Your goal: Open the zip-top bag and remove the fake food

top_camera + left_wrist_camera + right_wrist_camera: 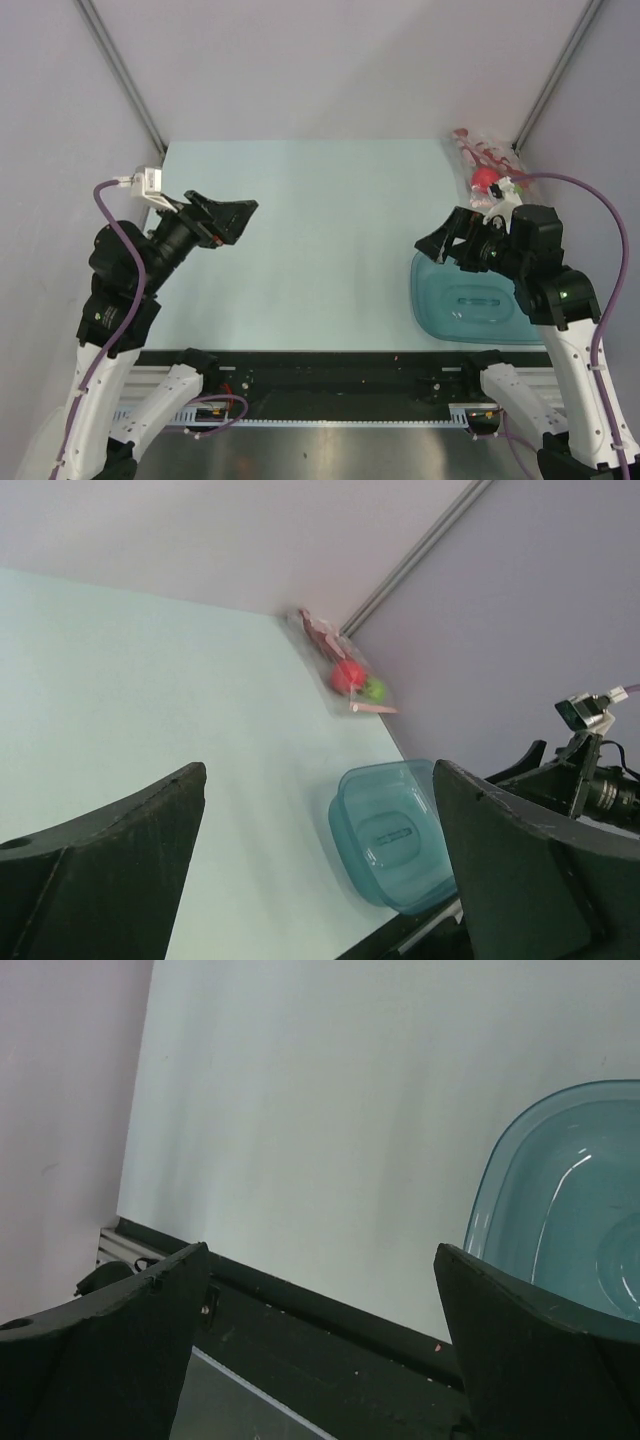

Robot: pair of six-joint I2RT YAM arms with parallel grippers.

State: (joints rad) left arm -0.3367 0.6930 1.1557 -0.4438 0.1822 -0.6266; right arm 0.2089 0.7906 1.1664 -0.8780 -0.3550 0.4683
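The zip-top bag (484,166) lies at the far right corner of the table, clear with a pinkish strip. Inside it I see the fake food: a red fruit (483,179), a green ball (375,690) and red lobster parts (468,145). The bag also shows in the left wrist view (340,668). My left gripper (232,218) is open and empty above the table's left side. My right gripper (443,246) is open and empty, held above the tray's left edge, nearer than the bag.
A translucent teal-blue tray (478,302) sits at the near right of the table; it also shows in the left wrist view (395,835) and the right wrist view (565,1210). Grey walls enclose the table on three sides.
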